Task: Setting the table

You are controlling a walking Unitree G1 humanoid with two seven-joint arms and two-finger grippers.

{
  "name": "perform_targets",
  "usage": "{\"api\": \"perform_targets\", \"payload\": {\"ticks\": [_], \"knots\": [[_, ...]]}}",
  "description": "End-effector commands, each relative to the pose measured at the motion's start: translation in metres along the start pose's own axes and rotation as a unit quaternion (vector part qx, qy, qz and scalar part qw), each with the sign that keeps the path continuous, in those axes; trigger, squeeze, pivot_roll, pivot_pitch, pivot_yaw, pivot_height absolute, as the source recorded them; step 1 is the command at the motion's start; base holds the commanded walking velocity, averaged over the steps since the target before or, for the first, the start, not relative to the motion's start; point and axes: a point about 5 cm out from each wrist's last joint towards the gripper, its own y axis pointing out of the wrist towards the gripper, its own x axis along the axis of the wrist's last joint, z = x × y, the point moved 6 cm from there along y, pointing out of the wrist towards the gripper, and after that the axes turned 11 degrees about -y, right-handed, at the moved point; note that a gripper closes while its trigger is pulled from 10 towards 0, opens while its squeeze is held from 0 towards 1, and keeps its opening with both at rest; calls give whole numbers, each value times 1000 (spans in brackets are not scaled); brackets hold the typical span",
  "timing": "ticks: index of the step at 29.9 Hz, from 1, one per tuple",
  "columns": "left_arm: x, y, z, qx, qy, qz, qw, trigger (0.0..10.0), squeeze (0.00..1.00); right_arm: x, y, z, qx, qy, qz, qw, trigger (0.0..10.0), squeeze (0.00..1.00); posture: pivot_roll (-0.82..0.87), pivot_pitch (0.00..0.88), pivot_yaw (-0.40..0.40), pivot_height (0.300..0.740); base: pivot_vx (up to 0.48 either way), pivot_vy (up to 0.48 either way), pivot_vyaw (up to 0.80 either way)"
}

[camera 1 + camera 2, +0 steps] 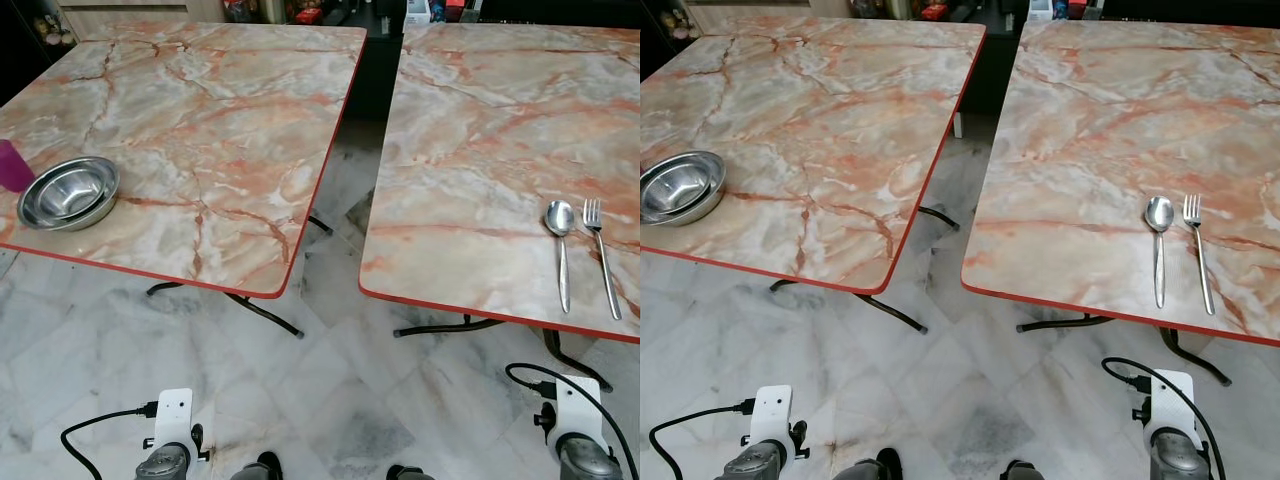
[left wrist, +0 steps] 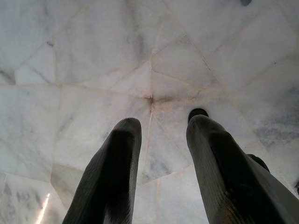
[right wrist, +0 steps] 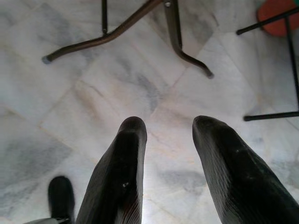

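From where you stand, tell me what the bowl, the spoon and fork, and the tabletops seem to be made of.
Bowl: polished metal, probably stainless steel, given its mirror-like reflections. Spoon and fork: shiny silver metal, likely the same. Tabletops: glossy marble-patterned surface with pink-orange veins; the thin red edge suggests laminate rather than real stone.

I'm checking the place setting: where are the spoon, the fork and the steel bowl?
spoon [image 1: 559, 217]: left eye view, on its bowl end, right-hand table.
fork [image 1: 601, 262]: left eye view, on its handle, just right of the spoon.
steel bowl [image 1: 68, 192]: left eye view, inside its basin, left-hand table.
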Motion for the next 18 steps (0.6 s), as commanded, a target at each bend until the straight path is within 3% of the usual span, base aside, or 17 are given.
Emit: {"api": "perform_targets", "payload": {"ticks": [1,9,18], "knots": [[-10,-2,8,7,-7,16,1000,10000,0,-1,-2,4,6,7,-15,1000,10000,0,-87,189,77,740,0,0,0],[-12,-2,9,7,-6,19,1000,10000,0,3,-11,8,17,1,-76,997,10000,0,-125,193,73,740,0,0,0],[-12,-2,8,4,-3,20,1000,10000,0,6,-34,17,22,10,-132,991,10000,0,-140,192,71,740,0,0,0]]}}
